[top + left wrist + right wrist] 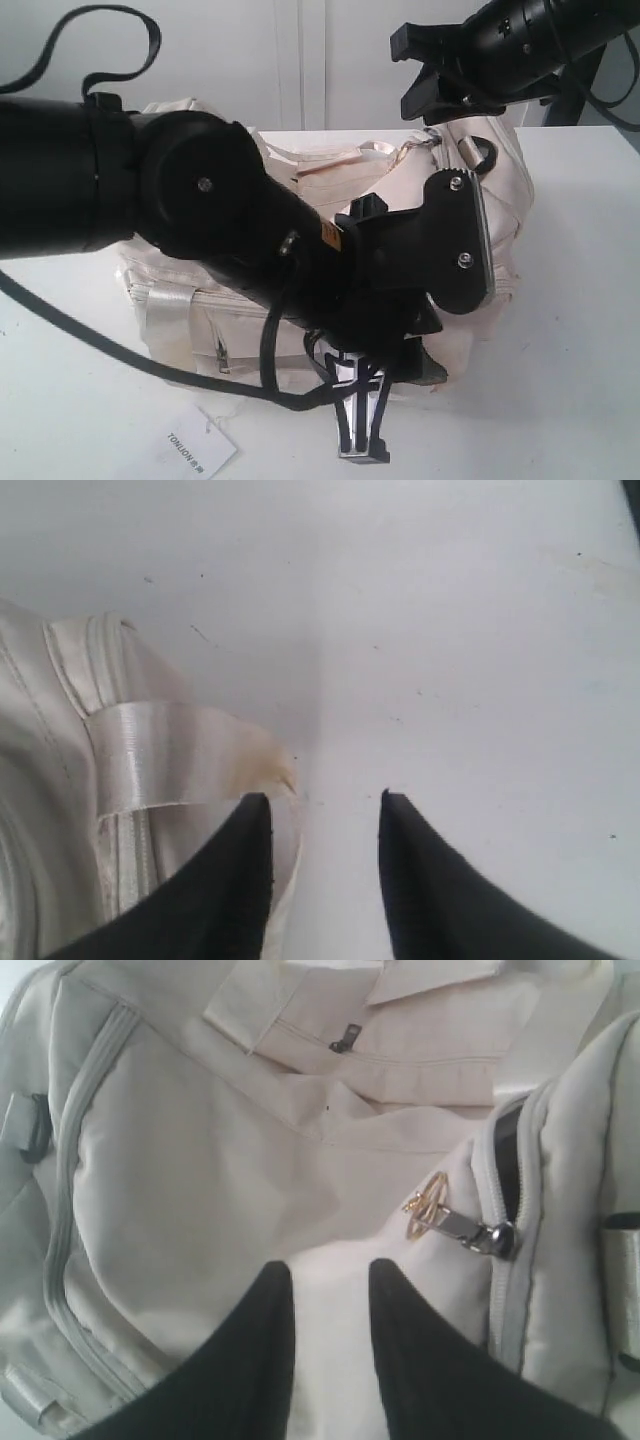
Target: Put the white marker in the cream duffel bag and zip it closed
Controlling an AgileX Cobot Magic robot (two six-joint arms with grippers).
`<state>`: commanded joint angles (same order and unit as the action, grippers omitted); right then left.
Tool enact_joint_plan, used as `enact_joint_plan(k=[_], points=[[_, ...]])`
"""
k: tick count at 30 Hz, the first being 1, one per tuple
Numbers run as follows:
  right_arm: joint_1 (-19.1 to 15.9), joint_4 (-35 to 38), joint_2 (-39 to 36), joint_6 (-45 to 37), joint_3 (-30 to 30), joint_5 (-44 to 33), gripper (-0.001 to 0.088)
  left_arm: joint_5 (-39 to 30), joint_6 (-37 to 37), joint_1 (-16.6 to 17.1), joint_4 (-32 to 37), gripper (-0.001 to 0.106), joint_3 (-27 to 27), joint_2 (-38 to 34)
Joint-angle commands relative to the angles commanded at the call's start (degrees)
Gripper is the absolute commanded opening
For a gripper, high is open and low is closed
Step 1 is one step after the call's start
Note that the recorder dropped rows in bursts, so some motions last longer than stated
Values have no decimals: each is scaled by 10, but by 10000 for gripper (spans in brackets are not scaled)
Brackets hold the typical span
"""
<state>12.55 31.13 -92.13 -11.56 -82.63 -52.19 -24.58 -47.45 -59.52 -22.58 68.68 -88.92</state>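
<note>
The left arm (pixel 200 220) fills the foreground, its jaws parted and empty, aimed down at the tabletop (pixel 480 630) beside a webbing handle (pixel 170 750) of the cream duffel bag (pixel 330 175). The right jaws, also parted and holding nothing, hover over the bag near the gold ring pull (pixel 428 1210), where a dark slit of zipper (pixel 505 1160) stands unclosed. The white marker shows nowhere; whether it is inside cannot be told. Zipping seems in hand: next, pinch that ring and draw it along.
</note>
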Motion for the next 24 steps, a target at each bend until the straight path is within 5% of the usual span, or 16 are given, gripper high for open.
enact_joint_plan(k=[5, 9, 24], points=[[0, 0, 0, 0, 0, -36, 257, -13, 50, 5, 8, 0, 0, 23], [0, -1, 0, -2, 0, -59, 257, -46, 96, 31, 17, 0, 0, 36], [0, -14, 0, -2, 0, -74, 257, -219, 327, 267, 105, 0, 0, 90]])
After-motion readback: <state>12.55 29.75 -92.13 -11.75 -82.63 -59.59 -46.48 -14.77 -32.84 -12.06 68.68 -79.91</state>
